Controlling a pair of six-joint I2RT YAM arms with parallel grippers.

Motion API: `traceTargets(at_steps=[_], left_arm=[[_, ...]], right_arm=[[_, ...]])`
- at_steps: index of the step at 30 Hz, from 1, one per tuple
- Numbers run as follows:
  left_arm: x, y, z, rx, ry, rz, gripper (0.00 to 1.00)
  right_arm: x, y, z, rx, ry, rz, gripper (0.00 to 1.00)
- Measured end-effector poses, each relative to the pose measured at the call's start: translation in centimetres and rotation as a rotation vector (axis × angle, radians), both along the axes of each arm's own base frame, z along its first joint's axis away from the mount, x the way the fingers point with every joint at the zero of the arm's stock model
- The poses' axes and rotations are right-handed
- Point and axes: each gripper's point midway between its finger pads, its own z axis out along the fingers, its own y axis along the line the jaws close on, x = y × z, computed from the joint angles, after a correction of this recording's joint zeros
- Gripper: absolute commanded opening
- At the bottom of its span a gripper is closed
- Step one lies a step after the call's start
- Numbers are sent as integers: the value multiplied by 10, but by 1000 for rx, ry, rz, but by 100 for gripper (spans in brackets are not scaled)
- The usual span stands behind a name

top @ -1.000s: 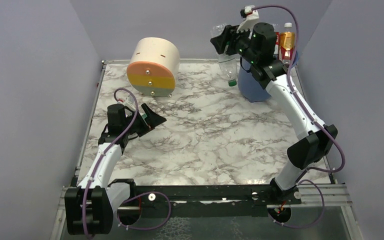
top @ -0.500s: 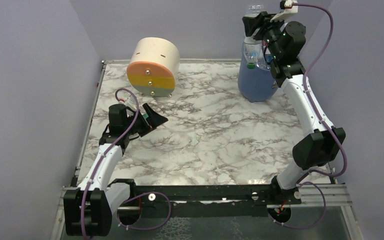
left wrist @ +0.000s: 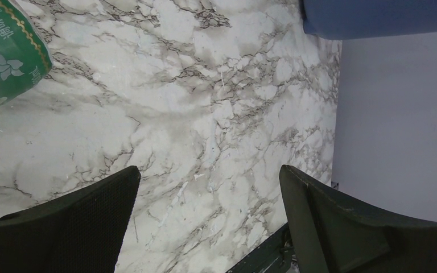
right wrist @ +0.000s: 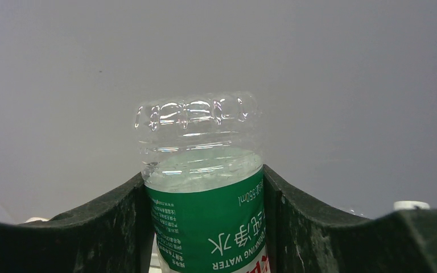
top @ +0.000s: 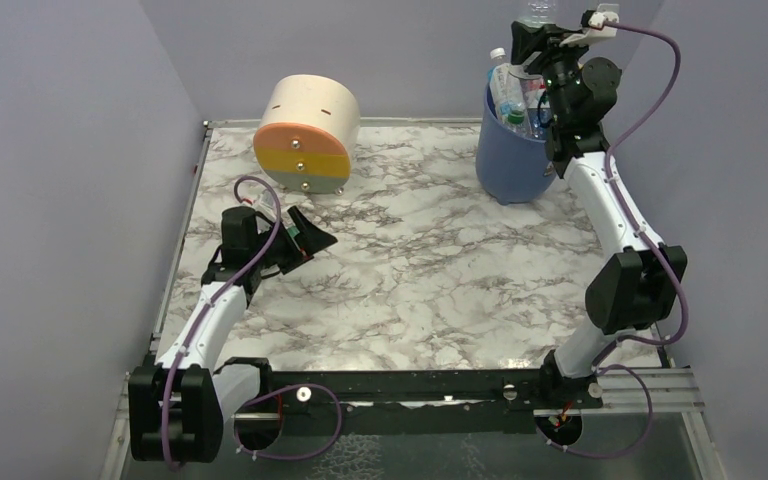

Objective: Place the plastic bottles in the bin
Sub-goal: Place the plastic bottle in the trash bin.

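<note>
My right gripper [top: 533,40] is high over the blue bin [top: 508,165] at the back right, shut on a clear plastic bottle with a green label [right wrist: 205,216]. The bottle is upside down, its ribbed base [top: 537,10] pointing up past the fingers [right wrist: 114,222]. Several plastic bottles [top: 507,88] stand inside the bin and stick out above its rim. My left gripper [top: 307,236] hovers low over the left-middle of the table, open, with nothing between its fingers [left wrist: 74,222]. A green-labelled thing [left wrist: 5,51] lies at the top left corner of the left wrist view.
A cream, orange and yellow cylinder [top: 307,135] lies on its side at the back left. The marble table [top: 410,260] is walled in by grey panels left, back and right. The bin's base [left wrist: 375,14] shows far ahead of the left gripper.
The right arm has swung the held bottle rightward from left of the bin and lifted it over the bin's mouth. The left arm has stayed still.
</note>
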Motion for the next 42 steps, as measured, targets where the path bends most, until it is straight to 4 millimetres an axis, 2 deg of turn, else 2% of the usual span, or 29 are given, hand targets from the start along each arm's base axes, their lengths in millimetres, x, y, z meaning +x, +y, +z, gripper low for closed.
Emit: traceTargets(at_steps=[7, 16, 20, 28, 34, 40, 42], left_arm=[[5, -2, 2, 3, -4, -3, 99], [5, -4, -3, 9, 12, -10, 99], [5, -6, -4, 13, 14, -14, 99], [7, -12, 2, 15, -4, -27, 99], [6, -14, 3, 17, -4, -29, 99], [10, -14, 18, 28, -35, -38, 99], [10, -14, 21, 30, -44, -39, 99]], right_arm=[[18, -33, -20, 12, -3, -103, 49], [24, -55, -34, -2, -21, -202, 49], [25, -60, -44, -21, -22, -235, 49], [24, -71, -83, -36, 26, -276, 48], [21, -71, -110, -27, 81, -267, 47], [11, -70, -115, -9, 90, -259, 47], [7, -70, -116, -1, 94, -256, 50]])
